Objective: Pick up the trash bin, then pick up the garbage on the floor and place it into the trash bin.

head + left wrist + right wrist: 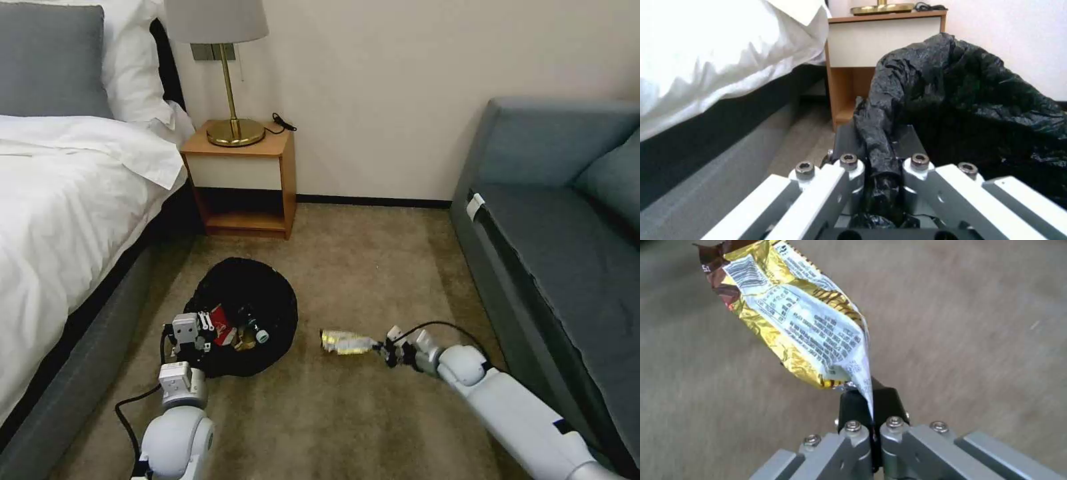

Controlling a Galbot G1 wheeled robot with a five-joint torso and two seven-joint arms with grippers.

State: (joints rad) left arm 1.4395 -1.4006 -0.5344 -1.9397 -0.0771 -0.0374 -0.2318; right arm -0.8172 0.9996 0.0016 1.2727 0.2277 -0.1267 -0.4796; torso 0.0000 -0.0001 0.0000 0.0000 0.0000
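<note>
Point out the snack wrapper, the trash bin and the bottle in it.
snack wrapper (809, 330), right wrist view: middle of its printed side.
trash bin (257, 283), head view: far inner wall of the black liner.
bottle (255, 329), head view: body near the pale cap.

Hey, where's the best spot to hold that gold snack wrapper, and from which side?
By its flat sealed end, from the side away from the trash bin, judging by the right gripper shut there. The snack wrapper is long and thin, so the crimped edge fits between the fingers. The left gripper clamps the bin's liner.
</note>
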